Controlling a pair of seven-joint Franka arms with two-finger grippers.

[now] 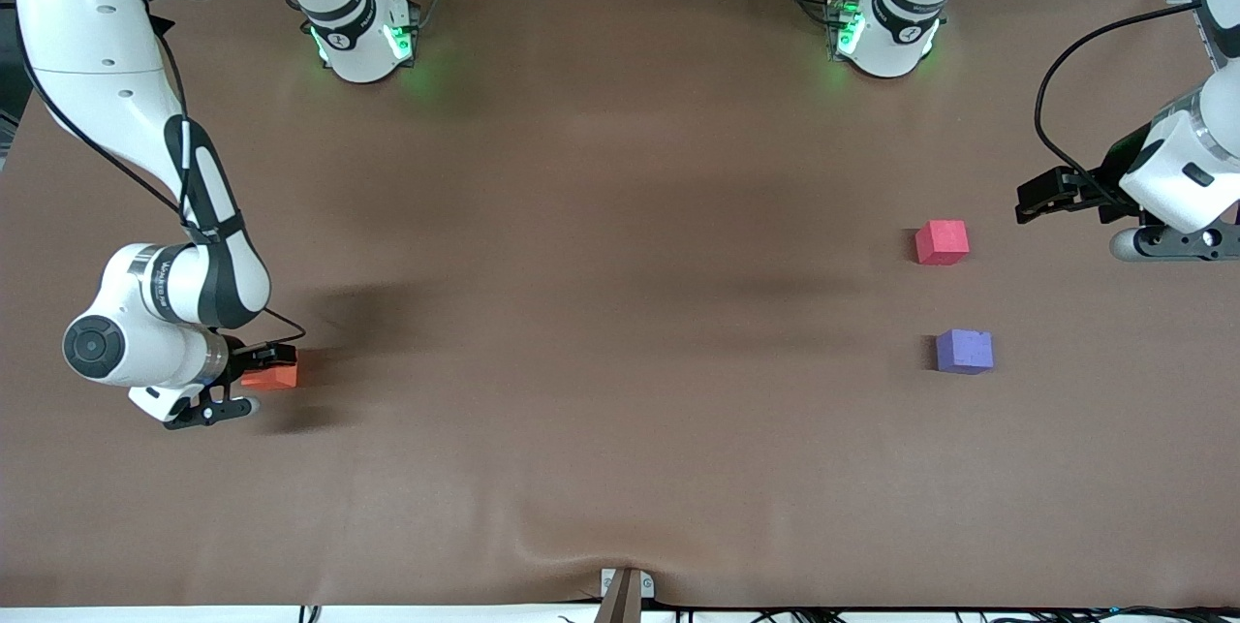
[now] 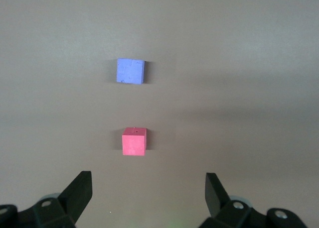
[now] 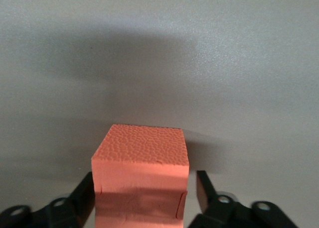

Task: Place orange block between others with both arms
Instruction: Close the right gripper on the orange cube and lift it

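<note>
A wide brown tabletop seen from above, with two white robot arms based along its upper edge.

The right arm bends down toward its own end of the tabletop, and the right hand sits low at the surface with the orange block between its fingers. In the right wrist view, the orange block fills the gap between the two black fingers: one finger touches a side of the block, while a thin gap shows at the other finger, so whether the grip is complete cannot be told. The block rests on the tabletop, near the right arm's end and well apart from the other two cubes.

The pinkish-red block and the purple-blue block lie near the left arm's end of the tabletop, apart from each other with bare surface between them. The purple-blue one is nearer the front camera.

The left arm waits at its end of the tabletop. The left hand hangs high above the surface, well away from the pinkish-red block, fingers spread wide and empty. Its wrist view shows the pinkish-red block and purple-blue block ahead.
</note>
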